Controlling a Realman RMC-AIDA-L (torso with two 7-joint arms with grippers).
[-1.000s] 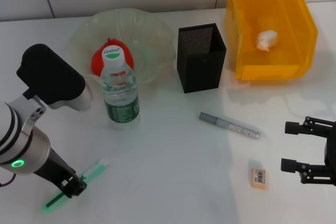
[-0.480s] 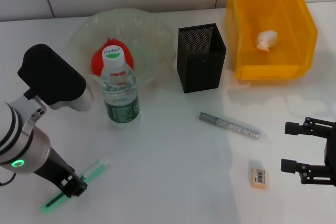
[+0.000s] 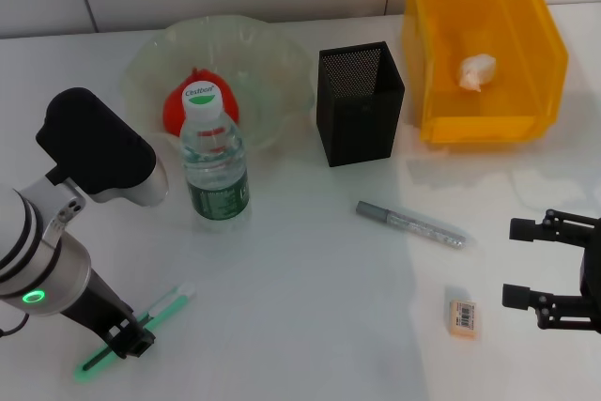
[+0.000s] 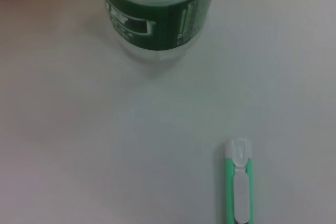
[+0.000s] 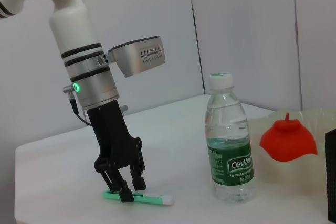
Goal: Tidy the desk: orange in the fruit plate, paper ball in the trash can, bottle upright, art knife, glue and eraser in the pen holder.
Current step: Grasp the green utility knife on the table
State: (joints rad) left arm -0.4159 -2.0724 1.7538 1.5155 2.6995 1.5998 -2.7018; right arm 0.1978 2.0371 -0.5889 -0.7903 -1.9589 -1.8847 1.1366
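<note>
Fingers of left gripper astride art knife, bottle upright nearby

Left arm reaches down near the front-left, wrist vertical, status ring lit green; left gripper points down with fingers slightly parted, tips at the surface. Right gripper sits low at the right edge, horizontal, both fingers spread wide apart.

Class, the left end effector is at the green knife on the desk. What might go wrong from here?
1. The left end effector straddles the knife near its middle, but the knife may tilt or slip when lifted.
2. The upright bottle stands between the knife and the pen holder; a low carry could topple it.
</note>
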